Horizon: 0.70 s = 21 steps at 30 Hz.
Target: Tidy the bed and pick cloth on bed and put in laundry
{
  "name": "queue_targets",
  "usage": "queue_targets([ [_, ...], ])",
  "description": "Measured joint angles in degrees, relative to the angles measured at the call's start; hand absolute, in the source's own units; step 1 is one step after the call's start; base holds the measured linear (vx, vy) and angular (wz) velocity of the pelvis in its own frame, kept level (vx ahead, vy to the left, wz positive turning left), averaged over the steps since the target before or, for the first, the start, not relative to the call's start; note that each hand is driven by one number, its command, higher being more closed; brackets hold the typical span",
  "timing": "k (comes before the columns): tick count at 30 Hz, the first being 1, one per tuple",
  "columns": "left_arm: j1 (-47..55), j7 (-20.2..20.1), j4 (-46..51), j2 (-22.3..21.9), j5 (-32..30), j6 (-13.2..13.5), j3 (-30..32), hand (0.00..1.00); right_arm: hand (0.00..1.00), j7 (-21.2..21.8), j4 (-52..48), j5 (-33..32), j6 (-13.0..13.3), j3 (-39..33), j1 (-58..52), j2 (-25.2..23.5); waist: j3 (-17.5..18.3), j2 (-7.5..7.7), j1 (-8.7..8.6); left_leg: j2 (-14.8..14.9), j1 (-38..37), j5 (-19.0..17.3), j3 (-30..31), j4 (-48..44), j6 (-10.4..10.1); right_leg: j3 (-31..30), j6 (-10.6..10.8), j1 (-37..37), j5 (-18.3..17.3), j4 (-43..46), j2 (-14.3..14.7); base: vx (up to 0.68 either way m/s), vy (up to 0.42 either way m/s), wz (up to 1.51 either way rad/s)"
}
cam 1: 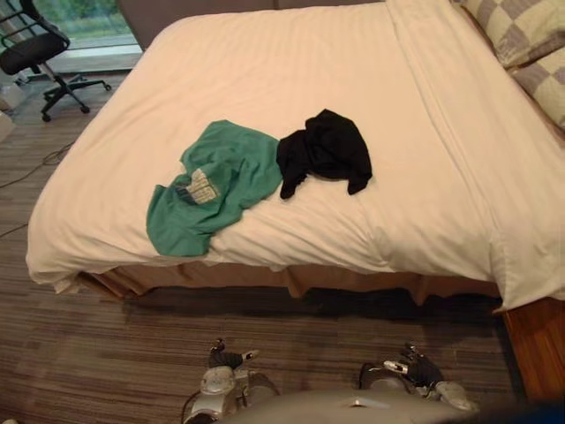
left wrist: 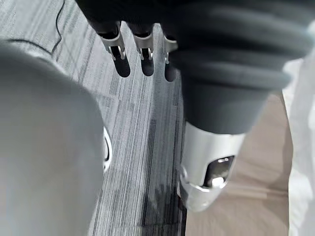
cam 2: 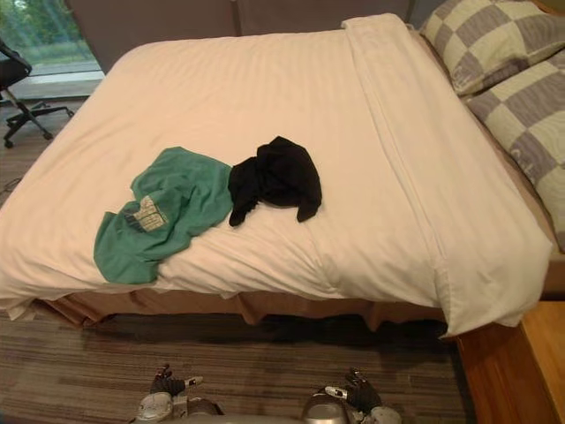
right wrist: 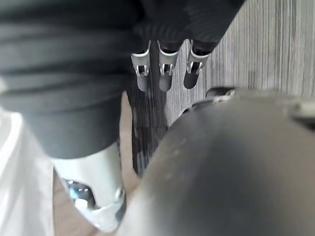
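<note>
- Office chair (cam 1: 40, 53) is standing on the floor, far ahead and well to the left of the left hand.
- Left hand (cam 1: 228, 358) is hanging low over the striped carpet (cam 1: 88, 353), short of the bed's near edge. In its wrist view the fingers (left wrist: 119, 54) are pointing out straight: released, grasping nothing.
- Green cloth (cam 1: 216, 185) is lying crumpled on the white duvet (cam 1: 291, 62), straight ahead of the left hand, with one end reaching toward the near edge of the bed.
- Black cloth (cam 1: 325, 150) is lying bunched just right of the green one, touching its edge, ahead of the gap between the two hands.
- Right hand (cam 1: 415, 367) is hanging over the carpet, level with the left hand. Its fingers (right wrist: 165, 71) are straight and relaxed, holding nothing.
- Checked pillows (cam 2: 499, 53) are lying far ahead and to the right of the right hand.
- Wooden surface (cam 1: 538, 349) is showing just right of the right hand.
</note>
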State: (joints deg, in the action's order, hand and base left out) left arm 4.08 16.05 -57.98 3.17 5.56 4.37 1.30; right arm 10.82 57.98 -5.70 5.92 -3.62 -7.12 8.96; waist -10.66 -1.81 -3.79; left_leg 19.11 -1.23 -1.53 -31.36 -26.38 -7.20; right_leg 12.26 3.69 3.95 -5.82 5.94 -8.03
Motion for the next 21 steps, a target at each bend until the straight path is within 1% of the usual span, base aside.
queue_targets([
  [1, -0.04, -0.23, 0.07, -0.4, 0.02, 0.34, 0.87, 0.0, 0.0, 0.09, -0.19, 0.9, -0.05, 0.21, 0.05, 0.15, 0.21, 0.12, 0.04, -1.14, -1.08, 0.01, -0.42, 3.92, -0.01, -0.61, -0.04, -1.04, 0.1, -0.31, 0.09, -0.05, -0.033, -0.16],
  [2, -0.09, -0.95, 0.23, -1.02, 0.03, 0.43, 0.97, 0.0, 0.0, 0.2, -0.32, 1.25, -0.06, 0.45, 0.21, 0.47, 0.52, -0.26, -0.03, -2.2, -2.19, 0.07, -1.09, 8.68, -0.02, -0.93, -0.15, -2.05, 0.82, -1.36, 0.41, -0.03, -0.029, -0.15],
  [3, -0.14, -1.31, 0.28, -1.46, 0.03, 0.44, 0.98, 0.0, 0.0, 0.27, -0.34, 1.57, -0.07, 0.64, 0.25, 0.77, 0.93, -0.86, -0.04, -2.52, -2.78, 0.18, -1.26, 11.25, -0.18, -1.18, -0.12, -2.62, 1.56, -2.32, 0.8, -0.02, -0.011, -0.23],
  [4, -0.46, -2.32, 0.44, -1.76, -0.02, 0.44, 1.01, 0.0, 0.0, 0.26, -0.32, 2.13, -0.09, 0.7, 0.31, 1.01, 0.96, -0.91, 0.15, -3.07, -3.28, 0.4, -1.3, 13.85, -0.52, -2.21, -0.15, -3.21, 2.71, -3.97, 1.3, -0.02, -0.004, -0.35],
  [7, -0.37, -3.44, 0.51, -1.61, -0.69, 0.8, 1.14, 0.0, 0.0, 0.25, -0.32, 3.33, -0.05, 0.94, 0.45, 0.83, 1.1, -0.71, 0.74, -3.99, -3.86, 0.65, -2.87, 15.28, -0.81, -4.36, 0.21, -3.13, 5.55, -7.17, 1.34, -0.02, 0.015, -0.39],
  [9, -0.35, -4.31, 0.51, -1.7, -1.94, 1.5, 0.91, 0.0, 0.0, 0.23, -0.27, 3.62, 0.1, 0.92, 0.43, 0.76, 1.41, -0.69, 0.16, -4.81, -4.25, 0.65, -2.98, 16.16, -0.81, -4.94, 0.56, -3.03, 6.22, -7.68, 0.88, 0.0, 0.037, -0.18],
  [11, -0.68, -5.38, 0.48, -1.73, -3.1, 2.75, -0.42, 0.0, 0.0, -0.22, 0.5, 5.13, 0.64, 0.81, 0.38, 0.8, 2.11, -0.96, 0.02, -6.08, -6.08, 0.65, -2.74, 19.35, -0.82, -4.71, 0.95, -2.7, 6.58, -7.7, 0.59, 0.03, 0.059, -0.02],
  [13, -1.17, -6.38, 0.45, -1.71, -4.33, 2.97, -2.14, 0.0, 0.0, -0.94, 0.97, 5.56, 1.23, 0.65, 0.22, 0.77, 2.41, -1.09, -0.18, -7.12, -7.68, 0.52, -2.17, 21.92, -0.98, -3.47, 1.05, -1.72, 6.61, -7.69, 0.29, 0.0, 0.081, 0.2],
  [15, -1.57, -7.28, 0.34, -1.29, -5.02, 3.53, -5.32, 0.0, 0.0, -1.61, 2.13, 4.57, 1.9, 0.48, 0.29, 0.57, 2.68, -0.68, -0.1, -8.36, -8.84, -0.15, -0.08, 23.74, -1.18, -1.74, 1.68, -1.45, 6.16, -6.29, -0.49, -0.05, 0.095, 0.31],
  [16, -1.64, -7.46, 0.32, -1.07, -5.01, 3.65, -6.24, 0.0, 0.0, -1.76, 2.4, 4.11, 1.96, 0.51, 0.45, 0.55, 2.63, -0.65, -0.06, -8.52, -8.83, -0.82, 0.36, 23.87, -1.11, -0.81, 1.85, -1.94, 5.68, -4.93, -0.85, -0.12, 0.082, 0.26],
  [17, -1.73, -7.44, -0.11, -0.63, -5.0, 3.69, -7.69, 0.0, 0.0, -2.08, 2.63, 3.51, 1.98, 0.46, 0.63, 0.62, 2.49, -0.58, -0.1, -8.45, -8.77, -2.23, 0.46, 24.15, -1.21, 0.81, 1.37, -4.1, 4.3, -1.27, -1.21, -0.14, 0.057, 0.08],
  [18, -2.03, -7.43, -0.52, 0.04, -4.98, 3.62, -8.17, 0.0, 0.0, -2.17, 2.6, 3.23, 2.07, 0.48, 0.8, 0.39, 2.3, 0.3, 0.07, -8.89, -8.75, -2.55, 0.09, 23.94, -0.98, 2.15, 0.04, -6.27, 2.78, 3.81, -2.35, -0.15, 0.051, -0.07],
  [19, -1.47, -7.41, -0.58, 0.55, -4.98, 3.44, -8.25, 0.0, 0.0, -2.24, 2.6, 3.04, 2.35, 0.44, 0.89, 0.1, 1.99, 0.74, 0.07, -9.59, -8.84, -2.73, 0.05, 23.91, -0.99, 2.19, -0.03, -7.35, 2.2, 6.52, -2.68, -0.11, 0.034, -0.21],
  [20, -0.78, -7.38, -0.34, 1.81, -5.0, 3.24, -8.59, 0.0, 0.0, -2.41, 2.61, 2.91, 2.62, 0.47, 0.84, -0.11, 1.86, 1.12, -0.06, -10.2, -9.21, -2.93, -0.1, 23.96, -0.82, 1.13, 0.64, -8.1, 1.61, 8.08, -3.17, -0.1, 0.018, -0.26],
  [21, -0.61, -7.37, -0.79, 2.97, -5.05, 2.45, -9.36, 0.0, 0.0, -2.47, 2.63, 2.66, 2.61, 0.66, 0.78, -1.08, 1.9, 2.13, -0.17, -10.54, -9.89, -3.07, -0.36, 23.99, -0.8, 0.48, 1.36, -7.99, 1.12, 7.87, -3.26, -0.07, -0.02, -0.23],
])
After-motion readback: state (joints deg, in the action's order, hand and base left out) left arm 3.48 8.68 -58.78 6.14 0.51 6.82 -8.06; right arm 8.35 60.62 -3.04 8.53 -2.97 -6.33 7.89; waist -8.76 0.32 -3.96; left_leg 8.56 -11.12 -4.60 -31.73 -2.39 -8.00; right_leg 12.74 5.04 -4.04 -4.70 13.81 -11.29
